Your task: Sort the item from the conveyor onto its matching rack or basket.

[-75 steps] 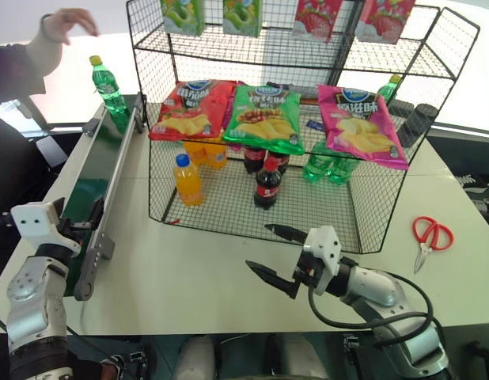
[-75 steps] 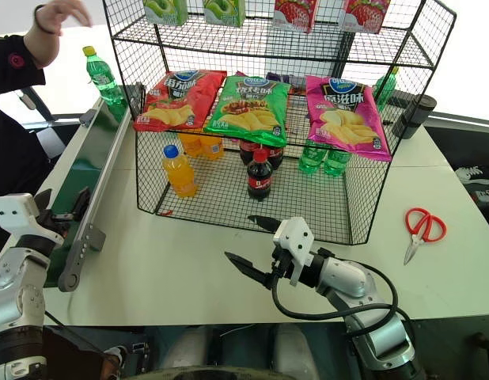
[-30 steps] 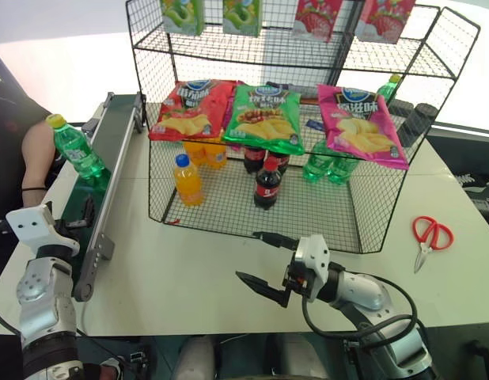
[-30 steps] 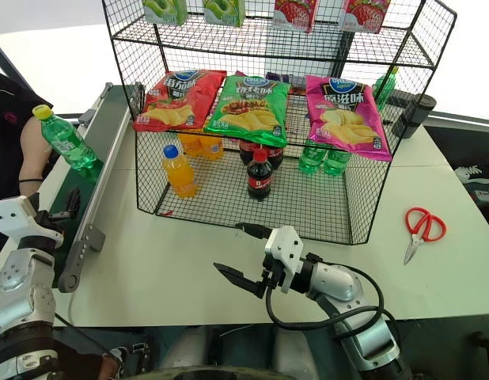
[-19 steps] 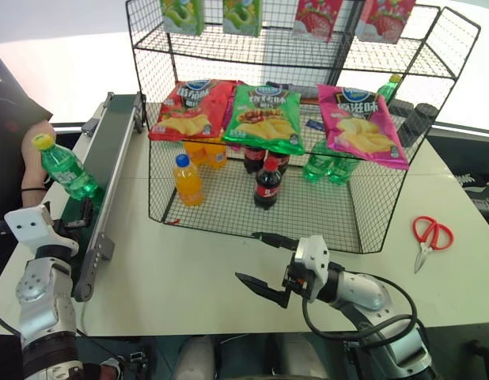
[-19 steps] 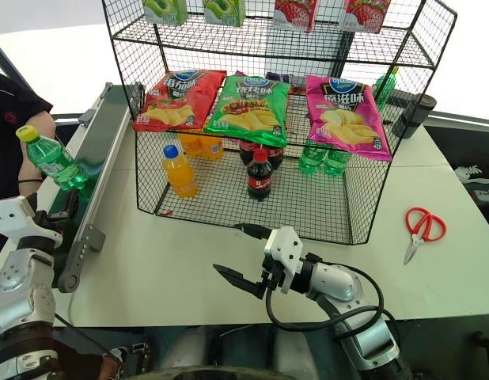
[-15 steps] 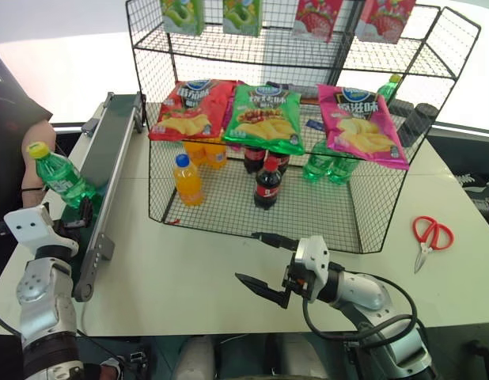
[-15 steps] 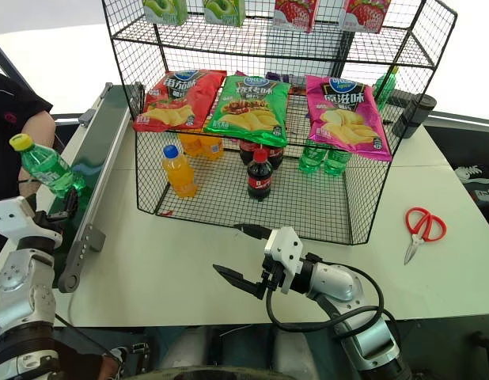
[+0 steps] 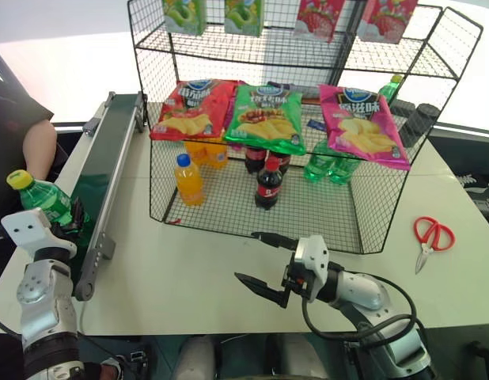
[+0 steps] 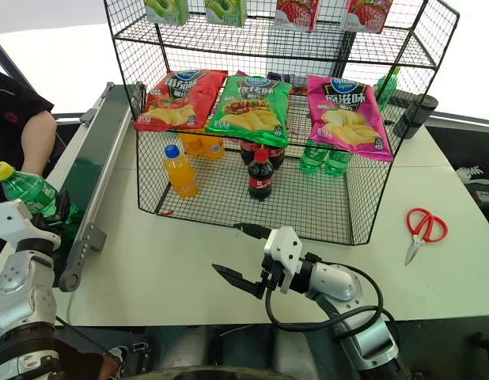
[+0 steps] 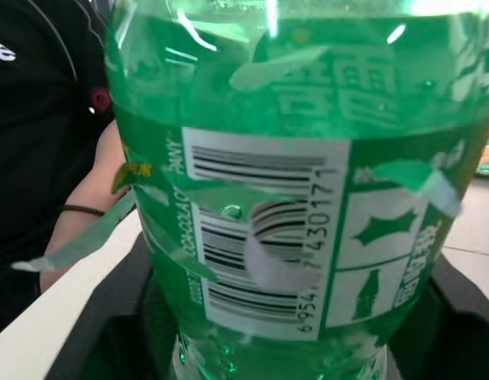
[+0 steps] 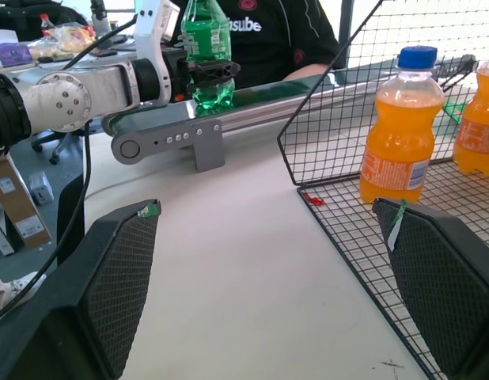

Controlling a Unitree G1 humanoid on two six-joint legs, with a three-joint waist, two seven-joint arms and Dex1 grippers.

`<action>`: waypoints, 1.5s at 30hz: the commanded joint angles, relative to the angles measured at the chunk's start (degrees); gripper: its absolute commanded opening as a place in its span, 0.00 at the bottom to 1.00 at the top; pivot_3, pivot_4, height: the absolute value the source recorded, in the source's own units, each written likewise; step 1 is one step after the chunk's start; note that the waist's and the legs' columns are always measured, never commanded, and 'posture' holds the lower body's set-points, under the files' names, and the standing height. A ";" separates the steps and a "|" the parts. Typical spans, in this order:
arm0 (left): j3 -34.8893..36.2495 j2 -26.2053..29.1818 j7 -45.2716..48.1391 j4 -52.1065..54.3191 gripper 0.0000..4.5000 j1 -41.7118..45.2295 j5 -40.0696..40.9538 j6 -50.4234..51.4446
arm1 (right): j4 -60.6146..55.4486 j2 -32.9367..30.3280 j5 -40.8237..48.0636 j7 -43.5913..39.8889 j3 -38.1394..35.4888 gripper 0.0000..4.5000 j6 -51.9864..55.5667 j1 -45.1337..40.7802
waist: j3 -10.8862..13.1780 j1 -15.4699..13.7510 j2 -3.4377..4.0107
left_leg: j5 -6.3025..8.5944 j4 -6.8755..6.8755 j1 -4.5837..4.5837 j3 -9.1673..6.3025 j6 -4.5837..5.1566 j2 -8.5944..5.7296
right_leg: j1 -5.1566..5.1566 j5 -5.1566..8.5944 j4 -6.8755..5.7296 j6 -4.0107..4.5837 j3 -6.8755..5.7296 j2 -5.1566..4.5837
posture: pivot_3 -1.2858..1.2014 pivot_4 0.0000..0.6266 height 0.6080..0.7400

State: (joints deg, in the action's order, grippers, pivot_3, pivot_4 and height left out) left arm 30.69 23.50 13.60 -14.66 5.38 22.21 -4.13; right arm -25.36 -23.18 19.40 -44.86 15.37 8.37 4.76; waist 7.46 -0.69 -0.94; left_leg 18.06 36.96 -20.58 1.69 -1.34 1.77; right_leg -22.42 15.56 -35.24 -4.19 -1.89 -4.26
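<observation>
The green soda bottle (image 9: 45,199) with its yellow cap stands tilted at the near end of the dark green conveyor (image 9: 106,166). My left gripper (image 12: 210,73) is closing on the bottle's lower body. Close up, the bottle's barcode label (image 11: 292,229) faces the left wrist camera. The black wire rack (image 9: 391,202) stands on the table to the right of the belt. My right gripper (image 9: 247,256) hovers open and empty over the white table in front of the rack, its wide black pads (image 12: 122,273) far apart.
Inside the rack are an orange drink bottle (image 9: 187,179), a cola bottle (image 9: 267,184), green bottles (image 9: 324,162) and chip bags (image 9: 267,119). Red scissors (image 9: 426,236) lie at the table's right. A person's arm (image 9: 39,150) rests beside the conveyor's left.
The green bottle rode down the belt toward me and reached the near end. My left gripper is closing on it. The right arm stayed still over the last second.
</observation>
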 commanded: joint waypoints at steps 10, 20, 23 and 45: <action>0.89 5.38 8.06 8.62 0.62 2.18 5.24 0.69 | -1.73 -0.20 1.06 -0.03 -1.14 1.00 0.29 -1.23 | -0.01 0.27 -0.21 | -0.01 0.01 -0.35 0.00 -0.01 -0.04 | -0.29 -0.01 0.01 0.00 -0.02 -0.05 | 0.52 0.24 1.00; -8.32 8.84 24.16 24.85 0.62 -2.89 13.12 11.55 | -1.07 -1.08 1.63 0.81 -4.74 1.00 1.36 -3.73 | 0.02 0.98 -0.13 | -0.03 0.06 -0.69 -0.01 -0.03 -0.31 | -0.52 -0.03 0.05 -0.02 -0.04 -0.30 | 0.52 0.24 1.00; -12.87 8.95 27.73 27.39 0.62 -3.65 12.56 13.46 | -1.96 -1.19 2.75 1.04 -5.49 1.00 2.85 -4.81 | 0.03 1.41 -0.12 | -0.03 0.06 -0.69 -0.02 -0.02 -0.30 | -0.52 -0.02 0.04 -0.02 -0.06 -0.28 | 0.52 0.24 1.00; -42.09 -4.66 47.72 10.43 0.62 14.79 -1.84 3.21 | -6.41 1.85 6.66 8.45 -5.43 1.00 15.91 -12.38 | 0.10 1.21 0.02 | -0.04 0.33 -0.70 -0.14 0.06 -0.08 | -0.40 -0.14 -0.03 -0.26 -0.12 0.60 | 0.52 0.24 1.00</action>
State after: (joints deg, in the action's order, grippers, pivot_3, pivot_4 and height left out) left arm -11.69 19.49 60.51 -5.70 18.29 19.91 1.31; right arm -29.03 -21.85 25.10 -36.91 10.26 24.09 -7.07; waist 7.56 0.52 -0.92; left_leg 18.01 37.33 -21.28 1.53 -1.28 1.71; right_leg -22.81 15.42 -35.30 -4.45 -2.01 -3.63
